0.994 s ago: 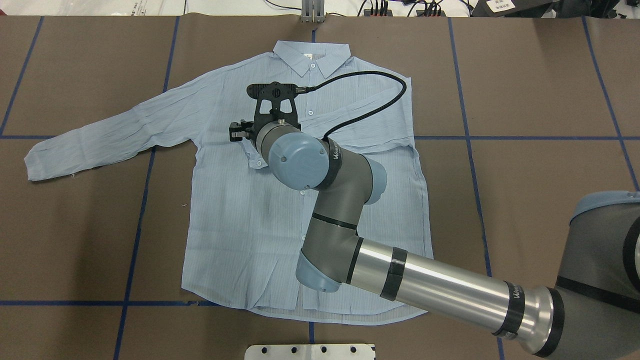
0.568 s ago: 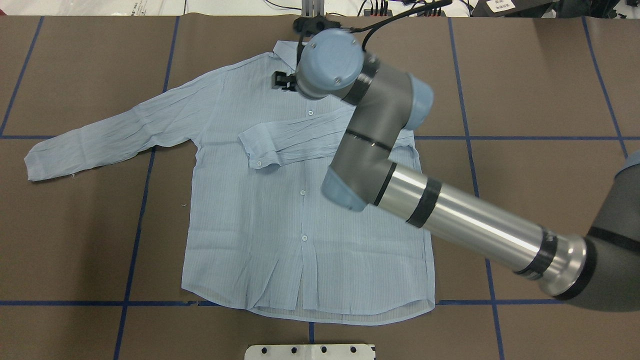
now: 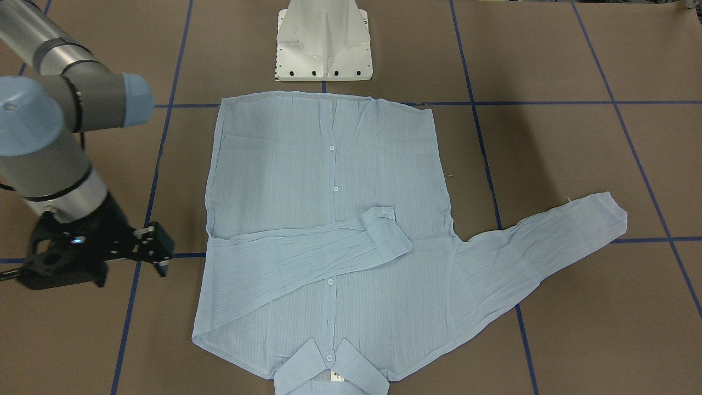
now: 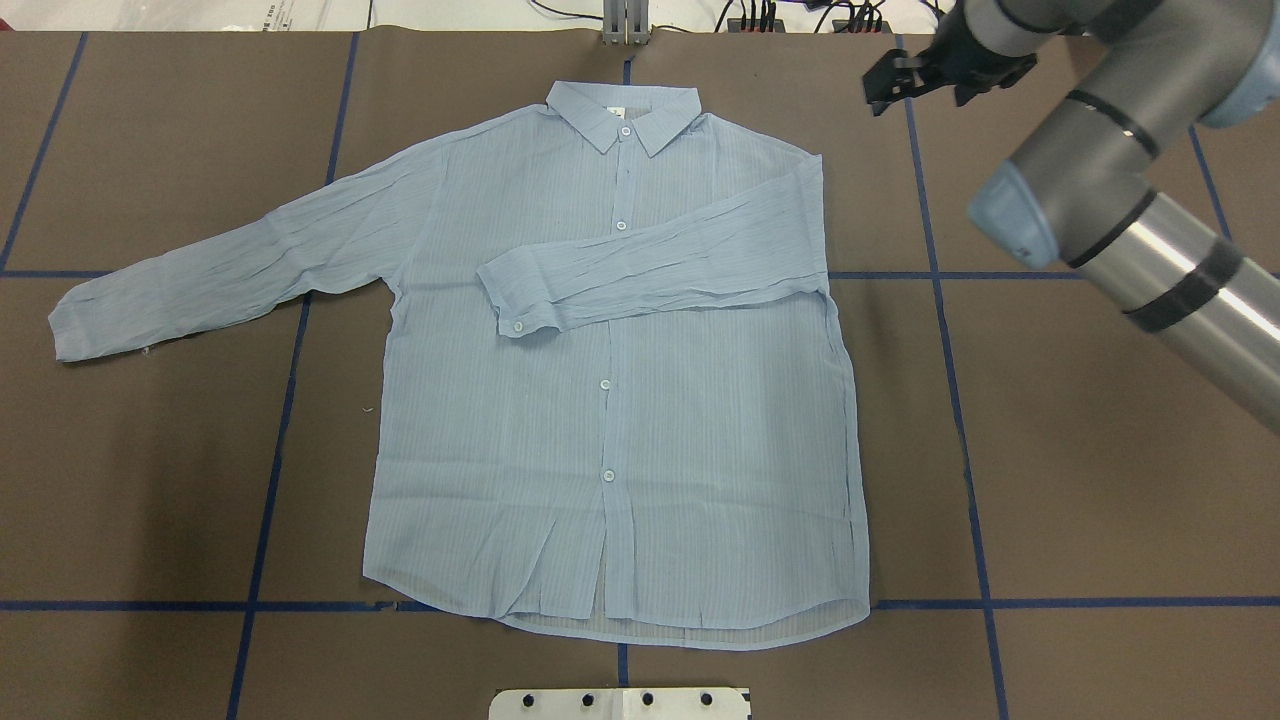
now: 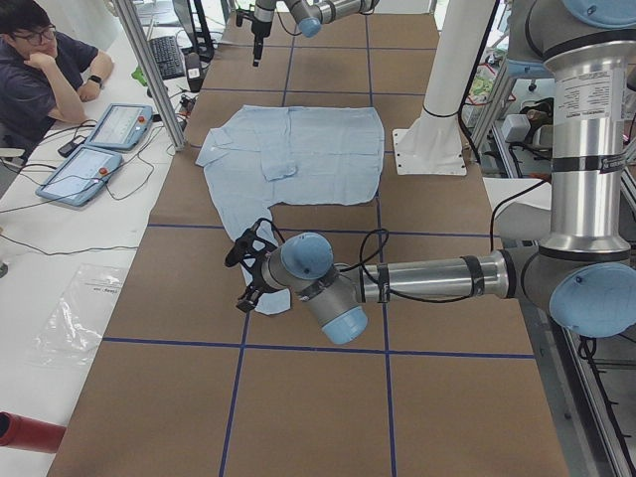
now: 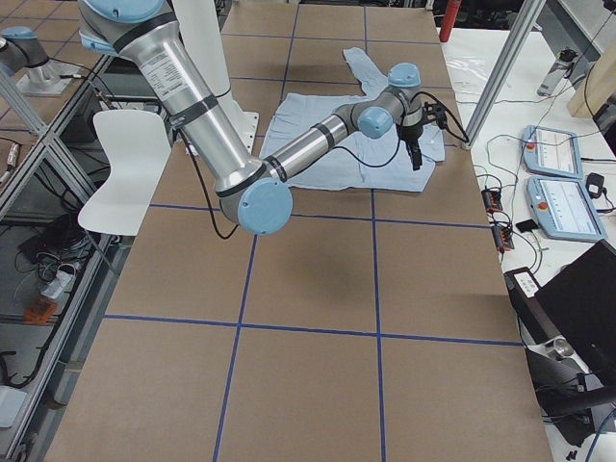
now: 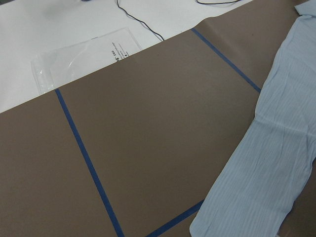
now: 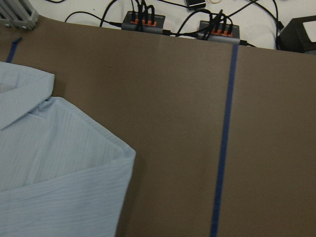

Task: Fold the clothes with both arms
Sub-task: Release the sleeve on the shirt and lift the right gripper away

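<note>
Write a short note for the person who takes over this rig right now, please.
Right hand: open, empty, beside the shoulder of the shirt, not touching it.
Left hand: near the cuff of the left-side sleeve; open or shut, I cannot tell.
Shirt: flat, front up.
Done: right-side sleeve folded across the chest.
Left to do: left-side sleeve, then the body folds.

Overhead: from the pedestal (image 4: 620, 703) side, looking forward and down on worktop (image 4: 150, 450). Front: opposite side, steep, facing that pedestal. Two side views from worktop ends, farther off. Wrist cameras close, oblique. All catch the shirt (image 4: 600, 430).
</note>
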{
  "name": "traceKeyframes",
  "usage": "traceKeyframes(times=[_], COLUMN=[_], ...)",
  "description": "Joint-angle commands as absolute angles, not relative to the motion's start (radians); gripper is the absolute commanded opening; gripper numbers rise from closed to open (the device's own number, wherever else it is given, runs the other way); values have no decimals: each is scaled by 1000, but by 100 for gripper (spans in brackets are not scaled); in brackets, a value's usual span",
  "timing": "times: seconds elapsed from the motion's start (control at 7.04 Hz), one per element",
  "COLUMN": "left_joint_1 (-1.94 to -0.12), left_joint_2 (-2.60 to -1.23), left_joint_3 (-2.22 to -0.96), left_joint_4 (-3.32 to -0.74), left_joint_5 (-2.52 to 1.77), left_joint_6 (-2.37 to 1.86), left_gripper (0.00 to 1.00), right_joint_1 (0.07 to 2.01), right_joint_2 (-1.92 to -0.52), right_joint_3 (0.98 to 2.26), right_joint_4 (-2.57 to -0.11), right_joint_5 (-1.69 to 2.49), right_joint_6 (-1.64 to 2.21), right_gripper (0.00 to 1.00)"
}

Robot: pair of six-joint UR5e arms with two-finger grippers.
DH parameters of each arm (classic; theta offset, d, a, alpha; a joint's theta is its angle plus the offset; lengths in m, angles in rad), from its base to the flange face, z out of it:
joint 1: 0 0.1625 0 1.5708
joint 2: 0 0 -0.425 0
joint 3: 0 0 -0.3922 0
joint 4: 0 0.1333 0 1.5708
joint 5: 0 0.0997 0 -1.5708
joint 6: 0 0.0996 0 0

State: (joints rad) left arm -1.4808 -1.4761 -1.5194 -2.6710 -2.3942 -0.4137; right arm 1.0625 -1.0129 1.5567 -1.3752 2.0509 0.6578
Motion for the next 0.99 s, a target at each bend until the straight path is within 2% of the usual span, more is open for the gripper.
traceKeyframes(times=[0.0,0.14,0.43,0.57,0.85], left_joint_1=[-1323,-1248,-1137,-1074,-971], left_joint_2=[-1428,-1424,-1425,-1431,-1454], left_joint_3=[-1516,-1505,-1468,-1460,-1418], left_joint_4=[-2843,-2853,-2867,-2865,-2867], left_joint_5=[-2223,-2110,-2007,-1976,-1889], left_joint_6=[-735,-812,-915,-952,-968], left_gripper=[100,97,79,75,75], right_joint_1=[1204,1212,1212,1210,1210], right_joint_2=[-1182,-1225,-1238,-1242,-1243], right_joint_3=[1642,1682,1686,1686,1686], right_joint_4=[-1374,-1374,-1373,-1373,-1373], right_joint_5=[2184,2186,2184,2181,2181], right_joint_6=[442,449,451,449,448], right_gripper=[100,100,100,100,100])
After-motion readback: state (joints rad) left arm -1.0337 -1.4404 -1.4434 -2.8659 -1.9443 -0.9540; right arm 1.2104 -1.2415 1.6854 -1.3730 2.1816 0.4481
